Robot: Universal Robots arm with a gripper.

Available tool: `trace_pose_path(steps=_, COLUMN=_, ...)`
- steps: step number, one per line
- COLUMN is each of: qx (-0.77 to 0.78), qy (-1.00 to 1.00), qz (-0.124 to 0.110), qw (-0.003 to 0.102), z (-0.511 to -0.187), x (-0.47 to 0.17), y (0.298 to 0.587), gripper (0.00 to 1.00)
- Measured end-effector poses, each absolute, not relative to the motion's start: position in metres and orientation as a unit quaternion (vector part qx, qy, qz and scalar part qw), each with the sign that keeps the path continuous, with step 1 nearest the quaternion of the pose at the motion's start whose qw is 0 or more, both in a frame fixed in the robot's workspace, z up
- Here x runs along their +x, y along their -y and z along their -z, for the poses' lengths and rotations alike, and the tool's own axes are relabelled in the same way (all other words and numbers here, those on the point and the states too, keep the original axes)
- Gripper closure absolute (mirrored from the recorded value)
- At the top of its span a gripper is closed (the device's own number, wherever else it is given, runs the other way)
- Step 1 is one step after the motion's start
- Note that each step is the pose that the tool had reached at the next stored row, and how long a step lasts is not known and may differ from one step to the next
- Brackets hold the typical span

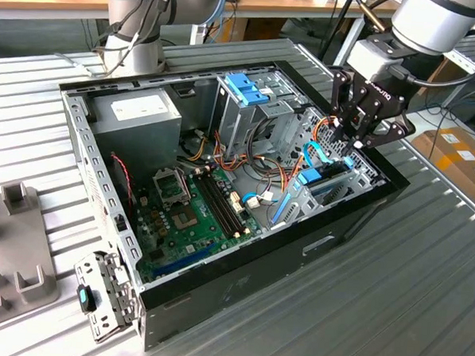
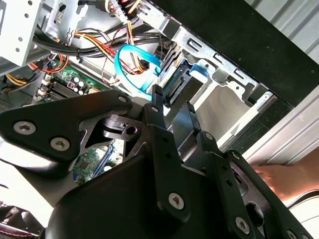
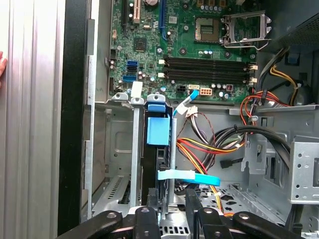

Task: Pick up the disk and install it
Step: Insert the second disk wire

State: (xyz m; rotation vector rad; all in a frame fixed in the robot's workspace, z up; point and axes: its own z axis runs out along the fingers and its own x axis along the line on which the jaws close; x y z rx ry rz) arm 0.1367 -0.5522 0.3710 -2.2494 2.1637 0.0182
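Note:
The disk [image 1: 326, 181] stands on edge in the drive bay at the exterior view's right end of the open computer case [image 1: 239, 294]. In the first wrist view the disk [image 3: 158, 132] shows a light-blue carrier tab between two metal bay walls. In the second wrist view the disk's [image 2: 180, 79] blue rail lies just beyond the fingertips. My gripper [image 1: 357, 144] hangs right above that bay. In both wrist views the black fingers [image 3: 148, 219] [image 2: 157, 107] stand apart with nothing between them; the gripper [image 3: 171, 216] [image 2: 173, 107] is open over the disk's end.
The motherboard [image 1: 192, 215] covers the case floor, beside a grey power supply [image 1: 137, 113] and a tall cage with a blue handle [image 1: 246, 87]. A blue flat cable [image 3: 189, 175] and wire bundles [image 3: 209, 144] run beside the bay. A person's hand [image 2: 284, 179] rests outside the case wall.

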Motion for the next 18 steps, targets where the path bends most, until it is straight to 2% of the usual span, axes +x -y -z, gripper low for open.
trace_pose_path(steps=18, qx=-0.721, qy=-0.693, qz=-0.006, qw=0.01, z=-0.371, x=0.1421, y=0.5509, gripper=0.64)
